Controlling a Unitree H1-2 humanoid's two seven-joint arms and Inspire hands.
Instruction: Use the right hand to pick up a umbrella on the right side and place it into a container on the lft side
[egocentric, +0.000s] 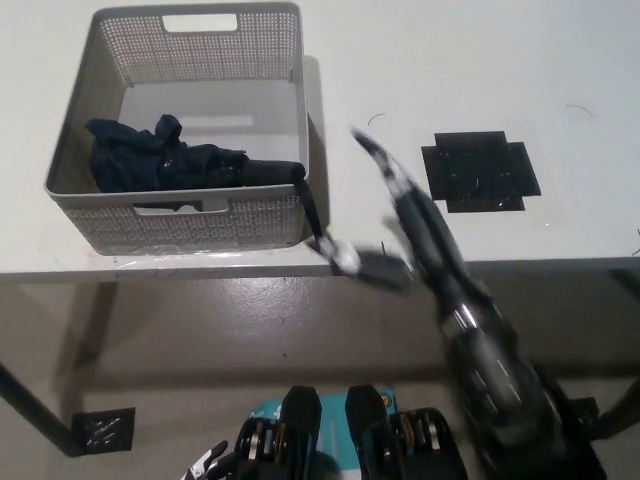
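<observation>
While the umbrella (190, 165) lies in the basket (270, 60) on the table (450, 60), the right robot hand (395, 220) hangs blurred over the table edge, fingers spread, empty; left robot hand (205, 462) bottom edge, state unclear.

Perforated grey plastic container (270, 75) holds a matt dark cloth umbrella (170, 163).

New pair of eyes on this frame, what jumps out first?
The black right hand, motion-blurred with fingers apart and empty, sits mid-frame over the white table's front edge. To its left, the dark blue folded umbrella lies inside the grey perforated basket, its strap hanging over the front right corner. A black cross-shaped tape mark sits on the table's right side.
</observation>
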